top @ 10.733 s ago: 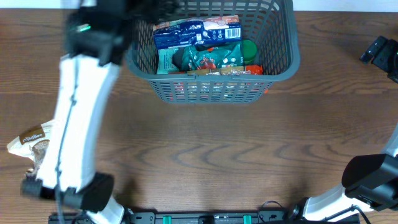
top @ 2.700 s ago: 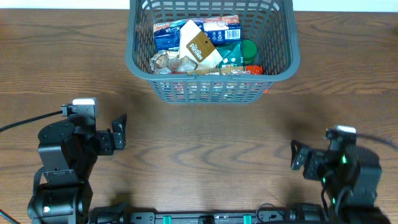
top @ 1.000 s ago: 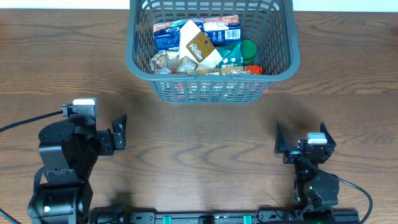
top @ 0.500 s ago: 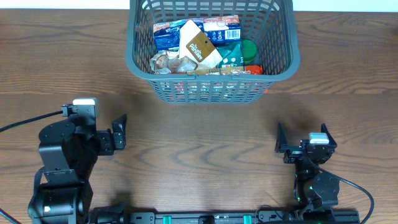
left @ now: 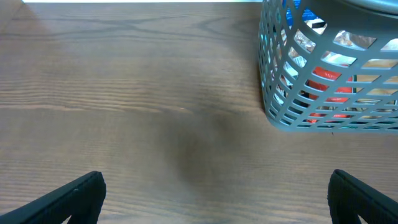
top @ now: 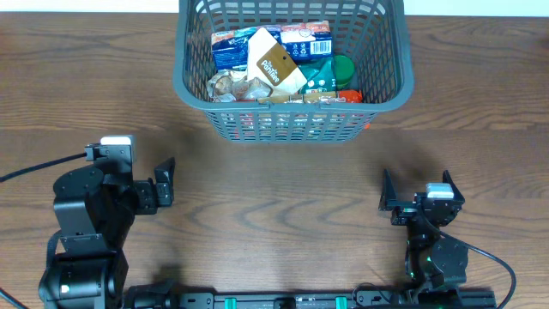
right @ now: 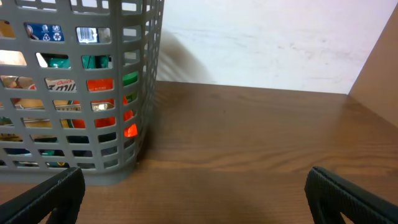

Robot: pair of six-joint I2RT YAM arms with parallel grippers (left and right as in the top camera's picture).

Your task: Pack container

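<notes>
The container (top: 395, 81) is a dark grey slotted basket at the back middle of the table, and it holds several grocery packs, with a brown-and-white bag (top: 273, 67) lying on top. It also shows in the left wrist view (left: 280, 112) and the right wrist view (right: 149, 93). My left gripper (top: 165, 182) rests at the front left, open and empty, well short of the basket. My right gripper (top: 417, 193) rests at the front right, open and empty. Both sets of fingers show wide apart over bare wood in the wrist views.
The wooden table (top: 283, 197) stretches between the basket and both grippers. A white wall (right: 267, 43) stands behind the table's far edge. A black cable (top: 34, 167) runs from the left arm to the left edge.
Since 10.7 s ago the left arm has left the basket, and the brown bag that lay at the table's left now lies in the basket. The right arm came to rest; nothing moved in the last half second.
</notes>
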